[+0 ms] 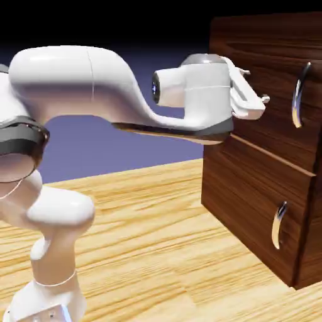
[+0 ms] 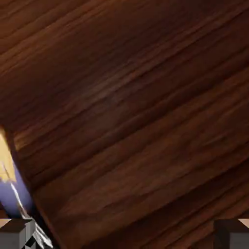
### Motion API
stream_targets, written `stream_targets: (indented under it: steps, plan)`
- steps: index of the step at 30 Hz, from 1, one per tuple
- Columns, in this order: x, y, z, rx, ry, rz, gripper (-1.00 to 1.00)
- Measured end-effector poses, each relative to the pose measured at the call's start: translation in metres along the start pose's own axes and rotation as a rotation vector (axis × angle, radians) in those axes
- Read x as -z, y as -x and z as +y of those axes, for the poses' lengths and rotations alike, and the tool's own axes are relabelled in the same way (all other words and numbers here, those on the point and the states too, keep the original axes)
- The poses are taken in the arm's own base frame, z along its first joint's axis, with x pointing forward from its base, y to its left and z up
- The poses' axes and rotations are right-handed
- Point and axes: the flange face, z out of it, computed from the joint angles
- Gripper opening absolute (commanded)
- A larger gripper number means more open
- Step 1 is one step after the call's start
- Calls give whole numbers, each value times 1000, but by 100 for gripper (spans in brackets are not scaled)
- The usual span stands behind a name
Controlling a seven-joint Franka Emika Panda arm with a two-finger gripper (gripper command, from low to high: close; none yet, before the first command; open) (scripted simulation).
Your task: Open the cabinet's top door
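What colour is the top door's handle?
Shiny chrome silver, on the long curved handle; clearest in the exterior view.

1. The cabinet (image 1: 264,163) is running off the exterior view's right edge.
2. The top door (image 2: 136,107) is filling the hand view, its handle lying partly in frame there.
3. The arm's base is being cropped at lower left.

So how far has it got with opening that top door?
Not far. The top door looks shut, flush with the cabinet. The open hand is up at the door's face, short of the long chrome handle, and the hand view shows mostly wood grain. Still left: reach the handle, grip it, pull.
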Motion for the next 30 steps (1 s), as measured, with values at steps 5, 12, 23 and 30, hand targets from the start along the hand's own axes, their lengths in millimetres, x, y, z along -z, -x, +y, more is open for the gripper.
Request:
stream_targets:
  steps: [5, 12, 23, 30]
  plan:
    - [-14, 23, -22, 237, 19, -21, 0]
    - [-40, 40, -38, 395, 24, -35, 0]
    - [-55, 34, -35, 397, 3, -71, -100]
    - [-25, 23, -31, 396, -32, -122, -100]
